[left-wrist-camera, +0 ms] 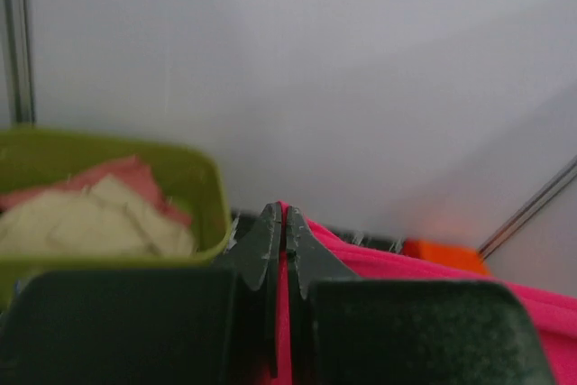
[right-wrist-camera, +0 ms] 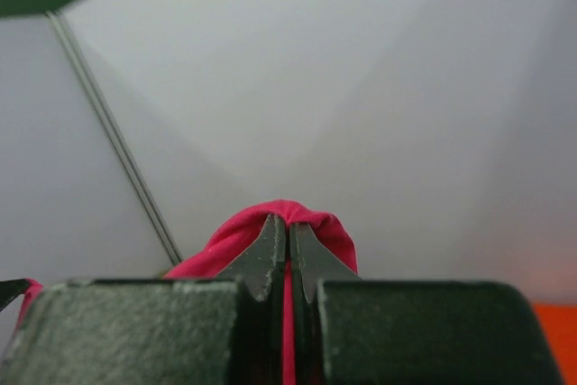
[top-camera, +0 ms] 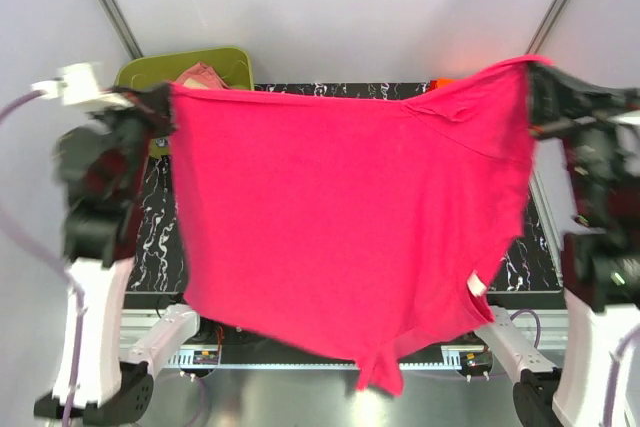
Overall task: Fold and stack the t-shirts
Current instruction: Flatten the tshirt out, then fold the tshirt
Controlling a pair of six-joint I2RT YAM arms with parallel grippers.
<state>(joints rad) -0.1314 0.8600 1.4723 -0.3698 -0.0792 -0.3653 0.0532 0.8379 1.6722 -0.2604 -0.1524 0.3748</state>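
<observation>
A hot pink t-shirt (top-camera: 340,227) hangs spread wide in the air above the table, held by its top edge at both ends. My left gripper (top-camera: 160,107) is shut on the shirt's left top corner; in the left wrist view pink cloth (left-wrist-camera: 406,268) runs between the closed jaws of that gripper (left-wrist-camera: 285,223). My right gripper (top-camera: 535,82) is shut on the right top corner, with a pink fold (right-wrist-camera: 315,218) bulging over the tips of the gripper (right-wrist-camera: 288,232). An orange-red box shows only as a sliver (top-camera: 443,82) behind the pink shirt, seen as an orange patch (left-wrist-camera: 442,254) from the left wrist.
An olive-green tub (top-camera: 190,65) with pale and pinkish cloth inside (left-wrist-camera: 99,214) stands at the back left. The black marbled table top (top-camera: 160,237) shows beside the hanging shirt. Metal frame posts (top-camera: 110,2) rise at the back corners.
</observation>
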